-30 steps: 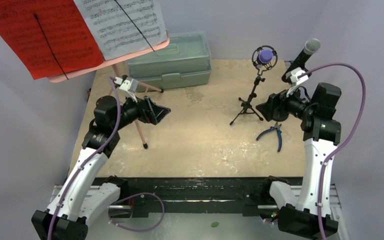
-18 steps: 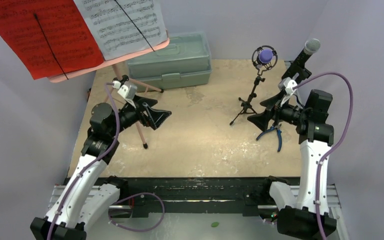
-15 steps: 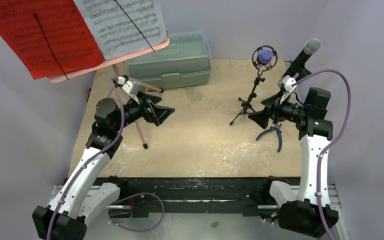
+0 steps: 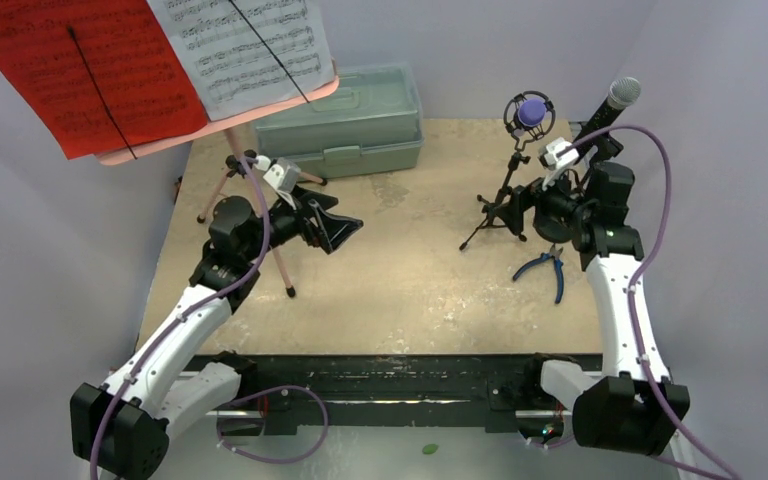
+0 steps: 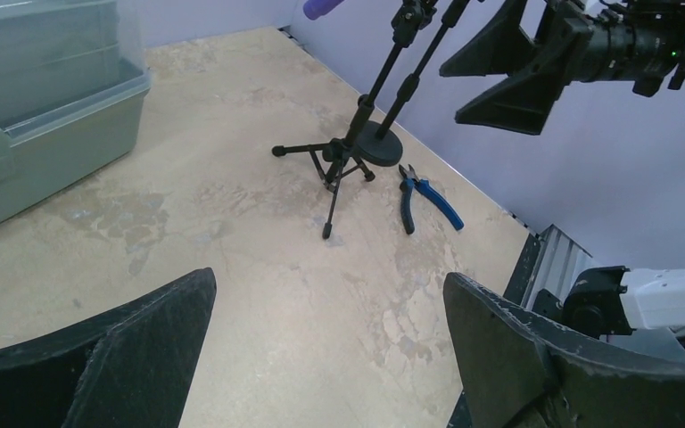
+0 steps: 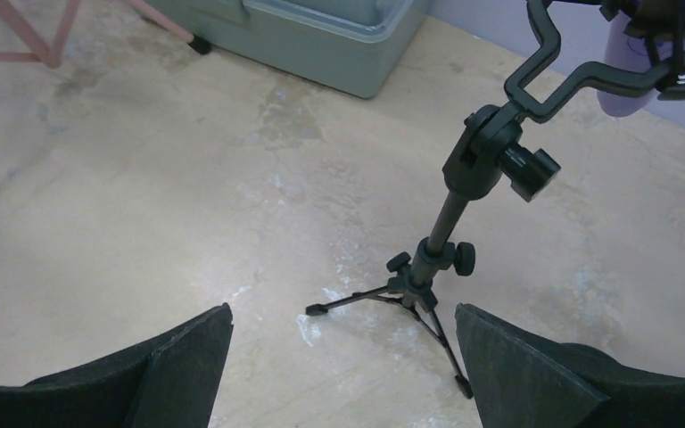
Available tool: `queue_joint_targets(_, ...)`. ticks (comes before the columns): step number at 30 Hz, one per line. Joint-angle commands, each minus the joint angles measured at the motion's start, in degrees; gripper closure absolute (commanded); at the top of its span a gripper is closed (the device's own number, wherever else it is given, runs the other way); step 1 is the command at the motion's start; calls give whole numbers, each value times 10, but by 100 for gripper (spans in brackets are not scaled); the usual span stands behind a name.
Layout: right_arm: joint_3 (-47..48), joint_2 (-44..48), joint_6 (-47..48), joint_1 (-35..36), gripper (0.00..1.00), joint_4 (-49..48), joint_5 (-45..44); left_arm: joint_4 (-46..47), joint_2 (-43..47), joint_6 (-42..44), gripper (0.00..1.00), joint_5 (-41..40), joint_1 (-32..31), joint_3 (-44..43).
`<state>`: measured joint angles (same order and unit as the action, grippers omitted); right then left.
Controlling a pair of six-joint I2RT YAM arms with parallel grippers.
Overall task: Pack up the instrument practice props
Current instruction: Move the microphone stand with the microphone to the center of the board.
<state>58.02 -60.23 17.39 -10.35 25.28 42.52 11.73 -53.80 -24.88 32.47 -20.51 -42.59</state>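
Observation:
The pink tripod (image 4: 282,262) stands at the far left; its tray (image 4: 222,122) carries a red page (image 4: 80,70) and a white page (image 4: 245,45). The purple microphone (image 4: 531,110) sits in a black mount on a small tripod stand (image 4: 501,198). The silver-headed black microphone (image 4: 616,98) rises to the right of it on a round base (image 5: 380,143). My left gripper (image 4: 345,228) is open and empty beside the pink tripod's leg, above bare table (image 5: 328,281). My right gripper (image 4: 525,207) is open and empty, close to the purple microphone's stand (image 6: 450,232), which shows just beyond its jaws (image 6: 342,312).
The grey-green plastic case (image 4: 345,120) stands closed at the back centre. Blue-handled pliers (image 4: 550,268) lie under my right arm. Pink tripod feet (image 6: 27,36) show at the left of the right wrist view. Walls close in the table on three sides.
My right gripper has come down and a little left, still close to the purple microphone's stand. My left gripper has moved a little right and farther out. Both stay open.

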Motion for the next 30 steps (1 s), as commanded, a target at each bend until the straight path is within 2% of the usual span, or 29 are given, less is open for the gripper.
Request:
queue_joint_targets(1, 20, -30, -20, 42, 1, -111, -129, 67, -11, 7, 1, -17, -17, 15)
queue_joint_targets(8, 17, -49, -118, 77, 3, -194, -251, 52, -11, 17, 1, -45, -30, 8)
queue_joint_targets(17, 21, -75, -170, 99, 7, -244, -313, 49, -24, -7, 3, -62, -32, 5)
queue_joint_targets(30, 53, -98, -170, 121, 20, -243, -305, 47, -30, -15, 4, -65, -38, 11)
